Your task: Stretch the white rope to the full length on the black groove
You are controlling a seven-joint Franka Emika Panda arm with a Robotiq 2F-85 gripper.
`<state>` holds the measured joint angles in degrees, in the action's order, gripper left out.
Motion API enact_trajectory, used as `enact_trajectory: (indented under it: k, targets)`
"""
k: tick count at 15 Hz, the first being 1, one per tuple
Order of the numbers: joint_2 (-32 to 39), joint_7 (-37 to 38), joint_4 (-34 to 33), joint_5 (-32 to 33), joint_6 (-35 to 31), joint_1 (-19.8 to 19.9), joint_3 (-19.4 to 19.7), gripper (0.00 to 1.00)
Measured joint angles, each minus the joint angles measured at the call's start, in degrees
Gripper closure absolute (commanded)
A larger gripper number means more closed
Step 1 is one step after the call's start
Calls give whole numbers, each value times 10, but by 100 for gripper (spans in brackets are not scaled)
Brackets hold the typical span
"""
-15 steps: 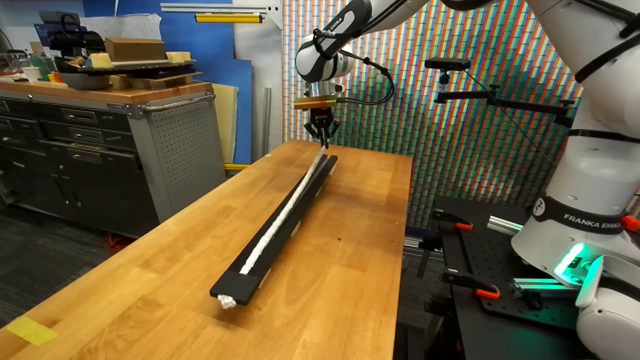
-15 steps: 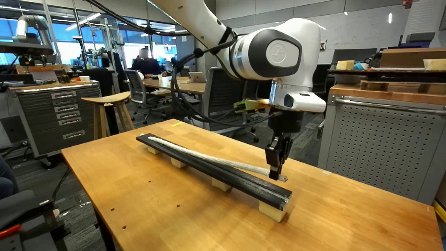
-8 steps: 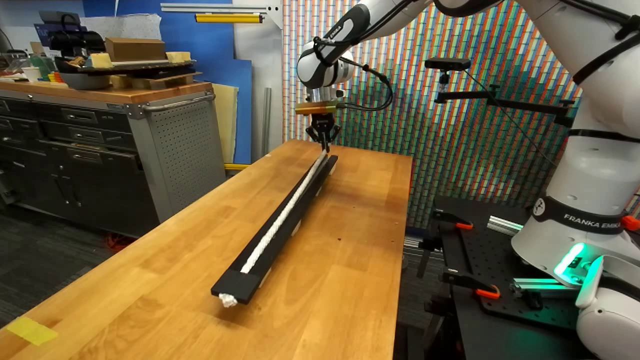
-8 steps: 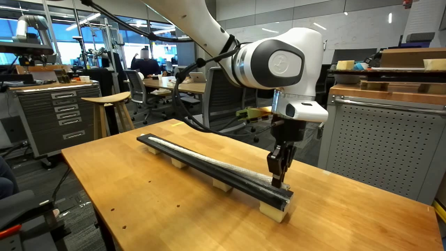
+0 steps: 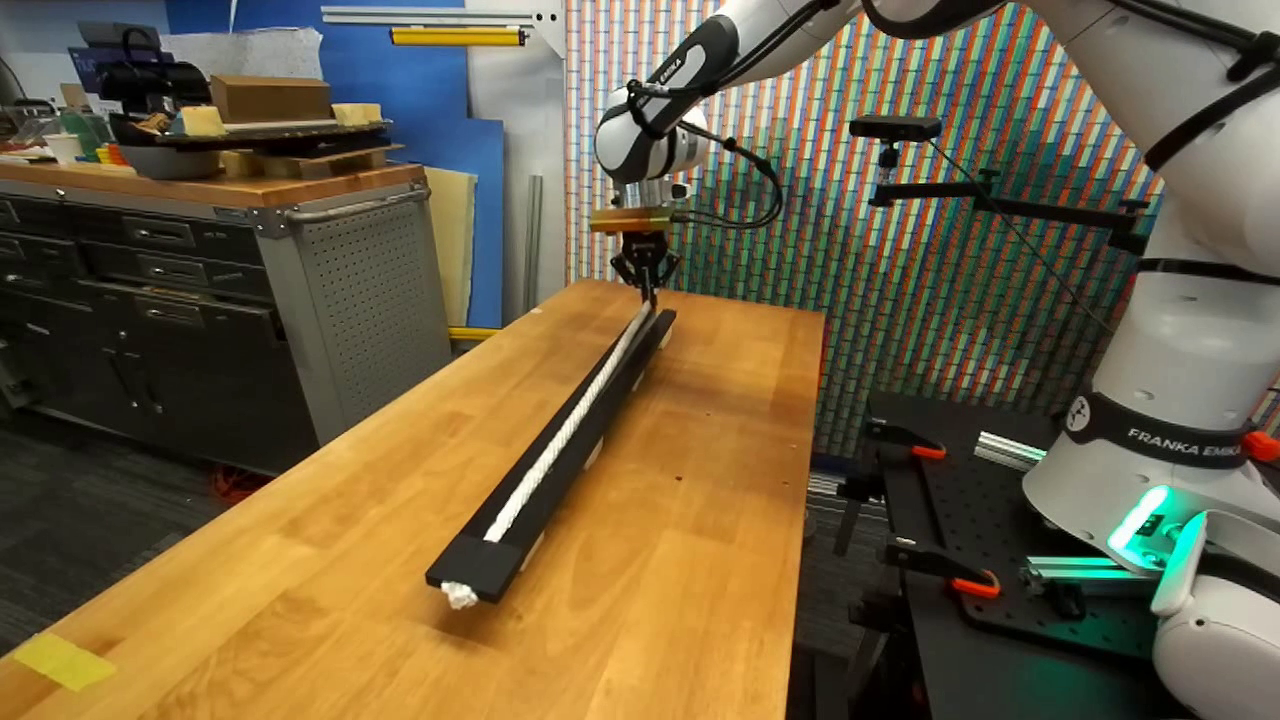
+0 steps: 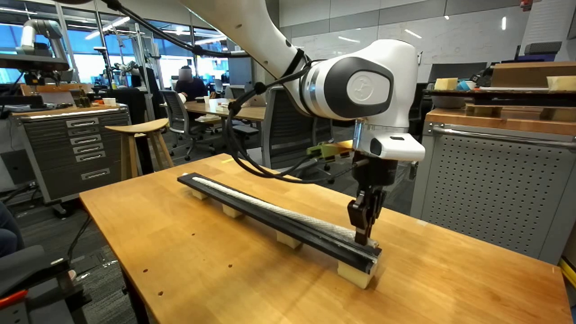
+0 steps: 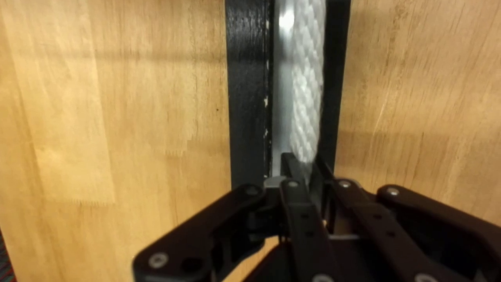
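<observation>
1. a wooden table (image 6: 252,288), honey-coloured, spreads across both exterior views.
2. a white robot arm (image 6: 333,85) reaches over it, wrist pointing down.
3. the black groove (image 6: 288,225), a long straight bar with a silvery channel along its top, lies raised above the tabletop.
4. the white rope (image 7: 307,90), braided, runs straight along the channel; in the wrist view it lies toward the right, bare silver showing on its left. whether it touches the channel's floor there cannot be told.
5. the black gripper (image 7: 306,166) points down near one end of the bar, its fingers pinching the rope just short of its tip.
6. pale blocks (image 6: 354,274) under the bar prop it up.
7. a patch of yellow tape (image 5: 63,662) is stuck near a corner of the table.
8. a frayed white tuft (image 5: 460,595) pokes out at the bar's opposite end, past a solid black section.
</observation>
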<state>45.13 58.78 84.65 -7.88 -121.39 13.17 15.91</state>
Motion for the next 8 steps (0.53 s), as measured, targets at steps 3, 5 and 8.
enact_trajectory:
  k: [3, 5, 8]
  targets:
    - [0, 0, 4, 0, -8, 2, 0, 97]
    - [0, 0, 10, -1, -14, 3, 0, 97]
    - [0, 0, 23, -5, -28, 5, 0, 97]
